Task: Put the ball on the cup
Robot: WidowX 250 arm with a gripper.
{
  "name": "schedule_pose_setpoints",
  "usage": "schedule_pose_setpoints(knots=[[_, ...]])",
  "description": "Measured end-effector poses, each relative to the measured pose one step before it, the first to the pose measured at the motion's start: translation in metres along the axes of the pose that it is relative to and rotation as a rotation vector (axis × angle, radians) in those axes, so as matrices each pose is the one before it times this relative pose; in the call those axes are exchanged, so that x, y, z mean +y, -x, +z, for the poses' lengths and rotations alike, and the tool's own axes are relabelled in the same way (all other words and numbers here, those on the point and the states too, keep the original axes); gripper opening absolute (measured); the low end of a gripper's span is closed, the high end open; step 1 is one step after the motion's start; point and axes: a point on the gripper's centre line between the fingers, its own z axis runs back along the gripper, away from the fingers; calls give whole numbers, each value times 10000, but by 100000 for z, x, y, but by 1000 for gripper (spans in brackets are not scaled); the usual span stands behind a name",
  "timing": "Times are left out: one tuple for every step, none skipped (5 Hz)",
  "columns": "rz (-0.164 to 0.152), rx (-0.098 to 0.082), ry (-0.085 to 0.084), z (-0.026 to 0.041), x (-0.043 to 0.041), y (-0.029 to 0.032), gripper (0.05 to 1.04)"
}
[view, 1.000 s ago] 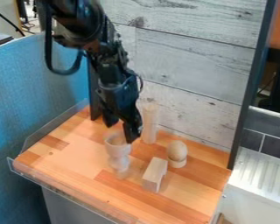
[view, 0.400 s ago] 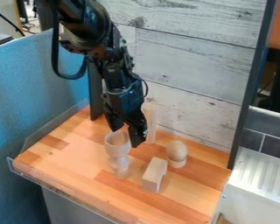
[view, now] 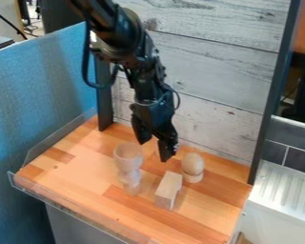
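Observation:
The black gripper [view: 153, 151] hangs over the table between the cup and the ball, its two fingers apart with nothing between them. To its lower left stands a pale wooden cup [view: 128, 164], upright, with its wide mouth facing up. A wooden ball [view: 192, 163], egg-like in outline, rests on a small round wooden base to the right of the fingertips.
A wooden block [view: 168, 190] with a cut-out lies in front of the ball and right of the cup. The wooden tabletop [view: 72, 178] has a clear raised rim at left and front. A plank wall [view: 212, 86] stands behind.
The arm and gripper have moved right, from above the cup toward the ball. A tall wooden cylinder seen behind the gripper earlier is now hidden by it. The cup, ball and block stay put.

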Motion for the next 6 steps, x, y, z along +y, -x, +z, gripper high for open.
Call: schedule_pose_setpoints(knots=[[50, -47, -186, -622, 120, -1412, 1000], [253, 57, 39, -1570, 133, -1024, 1000], [354, 45, 51, -1225, 275, -928, 1000], [36, 68, 266, -828, -1046, -1244, 1000], [-109, 128, 384, -758, -1353, -436, 1000], [-240, -101, 29, -66, -1258, -710, 1000]])
